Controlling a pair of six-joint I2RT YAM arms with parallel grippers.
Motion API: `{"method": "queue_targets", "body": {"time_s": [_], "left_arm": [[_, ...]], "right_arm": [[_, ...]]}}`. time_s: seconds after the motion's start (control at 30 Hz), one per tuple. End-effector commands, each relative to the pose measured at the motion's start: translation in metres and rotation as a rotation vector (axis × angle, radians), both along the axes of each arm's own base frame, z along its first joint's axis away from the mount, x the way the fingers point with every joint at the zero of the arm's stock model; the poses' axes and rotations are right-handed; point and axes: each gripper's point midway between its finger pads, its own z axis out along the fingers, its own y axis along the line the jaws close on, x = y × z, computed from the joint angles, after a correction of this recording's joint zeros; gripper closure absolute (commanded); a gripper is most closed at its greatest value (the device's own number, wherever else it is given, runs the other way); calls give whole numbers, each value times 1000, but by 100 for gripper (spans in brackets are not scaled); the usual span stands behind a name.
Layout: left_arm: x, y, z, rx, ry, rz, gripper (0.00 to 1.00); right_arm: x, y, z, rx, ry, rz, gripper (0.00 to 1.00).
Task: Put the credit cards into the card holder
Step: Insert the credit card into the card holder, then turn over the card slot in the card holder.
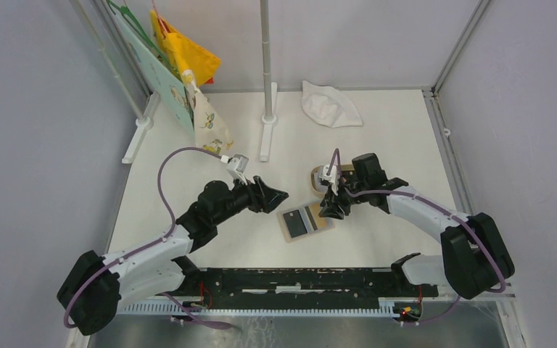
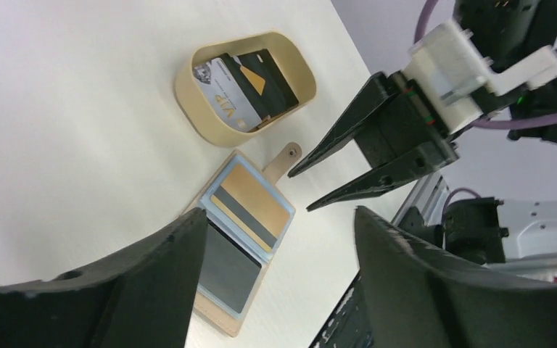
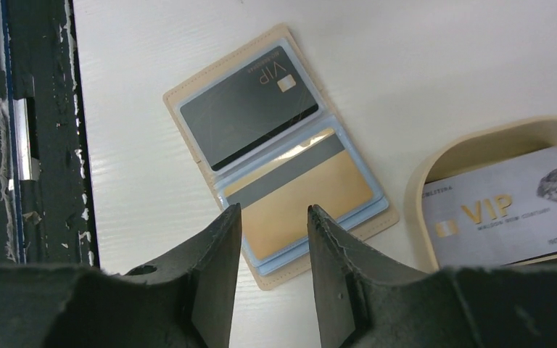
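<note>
Right wrist view: card holder (image 3: 275,150) flat open below right fingers (image 3: 214,290), slightly apart, empty; left fingers (image 2: 167,290) wide apart.

card holder (image 2: 284,159): tray (image 2: 188,101) behind, right end effector (image 1: 328,210) just above.

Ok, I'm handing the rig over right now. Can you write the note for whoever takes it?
Left gripper: open, empty, hovering beside the card holder.
Right gripper: open, empty, just above the holder's near pocket.
Card holder: lying open flat on the table, next to the tan tray.
Done: a black card and an orange card sit in the holder's two visible pockets.
Left: the grey-white card and at least one more black card are in the tray and need to go into the holder.
</note>
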Motion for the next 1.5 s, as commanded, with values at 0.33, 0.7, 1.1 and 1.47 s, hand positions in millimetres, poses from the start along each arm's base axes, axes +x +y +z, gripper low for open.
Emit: {"method": "queue_targets", "body": {"time_s": [0.33, 0.7, 1.1, 1.47], "left_arm": [[-10, 18, -36, 55, 39, 36, 18], [-17, 10, -59, 48, 109, -4, 43], [-22, -4, -68, 2, 154, -65, 63], [-21, -14, -95, 33, 230, -79, 70]], "right_arm": [[14, -4, -35, -45, 223, -209, 52], [16, -8, -40, -17, 345, -302, 55], [10, -7, -52, -22, 438, -309, 59], [13, -12, -63, -64, 458, -355, 52]]}}
